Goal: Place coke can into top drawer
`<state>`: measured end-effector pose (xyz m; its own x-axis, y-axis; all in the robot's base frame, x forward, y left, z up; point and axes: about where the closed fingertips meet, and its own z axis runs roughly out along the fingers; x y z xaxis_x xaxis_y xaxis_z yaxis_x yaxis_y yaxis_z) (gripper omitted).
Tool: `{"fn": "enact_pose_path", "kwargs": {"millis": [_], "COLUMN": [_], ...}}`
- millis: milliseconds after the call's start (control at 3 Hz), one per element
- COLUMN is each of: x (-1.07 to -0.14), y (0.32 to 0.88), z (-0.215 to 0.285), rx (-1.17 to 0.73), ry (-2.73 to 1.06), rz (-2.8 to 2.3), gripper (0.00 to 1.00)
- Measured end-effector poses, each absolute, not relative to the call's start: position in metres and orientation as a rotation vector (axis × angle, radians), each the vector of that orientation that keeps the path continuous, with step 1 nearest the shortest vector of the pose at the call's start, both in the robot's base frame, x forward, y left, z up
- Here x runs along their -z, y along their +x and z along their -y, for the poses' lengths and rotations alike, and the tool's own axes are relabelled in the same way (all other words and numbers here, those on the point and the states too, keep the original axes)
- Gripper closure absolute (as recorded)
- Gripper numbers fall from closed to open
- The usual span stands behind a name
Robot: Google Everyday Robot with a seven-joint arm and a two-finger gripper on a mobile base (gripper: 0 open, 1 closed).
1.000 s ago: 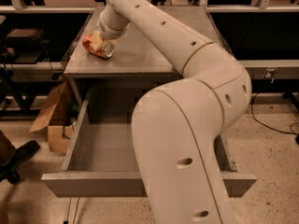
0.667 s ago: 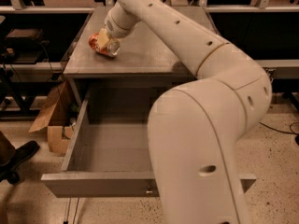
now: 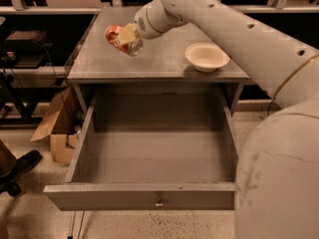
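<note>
The coke can (image 3: 117,36), red-orange with a silver end, is held tilted above the left part of the grey cabinet top (image 3: 159,63). My gripper (image 3: 125,38) is shut on the coke can, with a pale fingertip (image 3: 127,33) across its side. The top drawer (image 3: 157,151) is pulled wide open below, grey and empty inside, with a small metal knob (image 3: 158,202) at the centre of its front panel. The can is behind and above the drawer's opening, to its left.
A cream-white round bowl (image 3: 207,56) sits on the right of the cabinet top. My white arm (image 3: 279,148) fills the right side. A cardboard box (image 3: 57,126) lies on the floor at left, a dark shoe (image 3: 17,171) near it.
The gripper has lifted the coke can off the cabinet top and carried it to the right. The arm has moved aside, so the bowl now shows and the arm covers less of the drawer.
</note>
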<state>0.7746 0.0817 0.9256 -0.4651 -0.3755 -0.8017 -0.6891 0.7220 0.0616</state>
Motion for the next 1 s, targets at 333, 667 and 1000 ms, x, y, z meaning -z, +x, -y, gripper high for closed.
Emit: {"fn": "enact_pose_path", "kwargs": {"millis": [333,667,1000], "x": [-0.945,-0.953,-0.946], "y": [0.746,0.703,0.674], "z": [-0.065,-0.043,-0.033], "rx": [-0.544,-0.599,-0.611], "ry": [-0.791,-0.853,-0.976], "rz": [-2.035,-1.993,-1.977], "gripper": [1.0,1.0,1.0]}}
